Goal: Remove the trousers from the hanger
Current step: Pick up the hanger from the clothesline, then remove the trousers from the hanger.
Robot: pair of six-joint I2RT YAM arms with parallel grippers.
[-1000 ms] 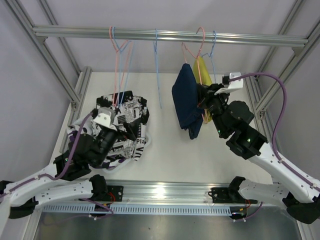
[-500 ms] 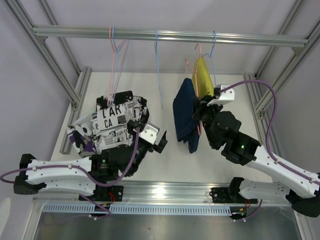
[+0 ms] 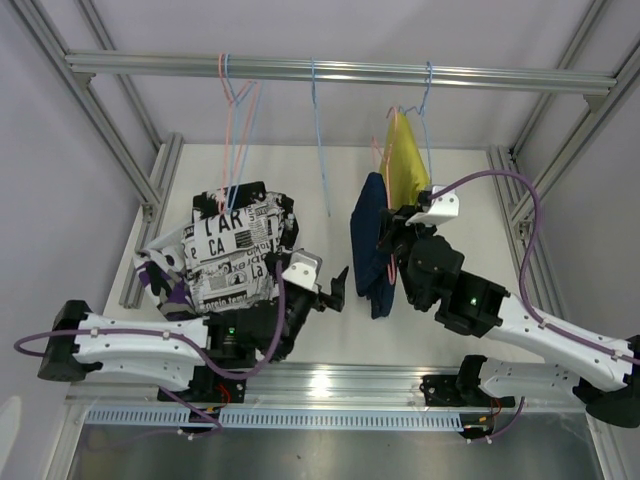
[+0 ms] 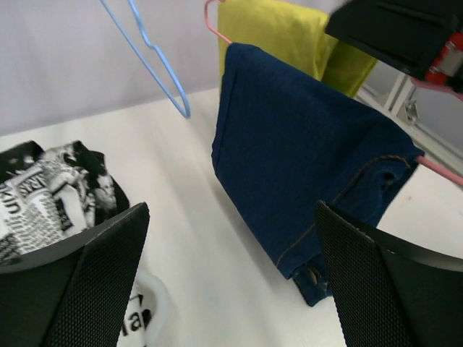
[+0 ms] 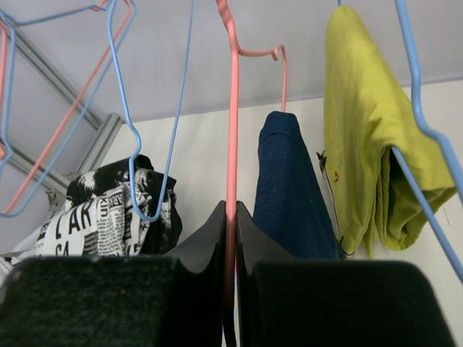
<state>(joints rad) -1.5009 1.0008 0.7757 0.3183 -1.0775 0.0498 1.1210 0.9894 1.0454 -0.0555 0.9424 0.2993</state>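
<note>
– White tabletop point(image 3: 330, 190) under a silver aluminium frame point(image 3: 95, 100), pale walls point(image 3: 480, 30) all round, and one metal rail point(image 3: 330, 70) across the top. Where's the work?
– On the plain navy cloth trousers point(image 3: 368, 255), folded over the bar of a pink wire hanger point(image 5: 232, 108). The right gripper point(image 3: 388, 240) is clamped tight on that hanger's side wire, and the hook looks clear of the rail. Just behind, the plain yellow trousers point(image 3: 405, 155) hang on a blue wire hanger point(image 5: 413, 72).
– And the left gripper point(image 3: 335, 288)?
– Its jaws are spread wide and hold nothing. It sits near the navy pair's lower edge, facing it.
– How will the cloth behave?
– Soft, limp and fairly light, I'd judge. It looks denim-like with stitched seams, so not slippery. It drapes and won't hold a shape. I'd pinch the hanging folded end through both layers and draw it sideways off the bar. The wire would likely swing if pulled hard.
– Room to drop it?
– Bare table lies below. The crumpled pile of printed black-and-white trousers point(image 3: 235, 245) sits to the left, well apart from the hanger.
</note>
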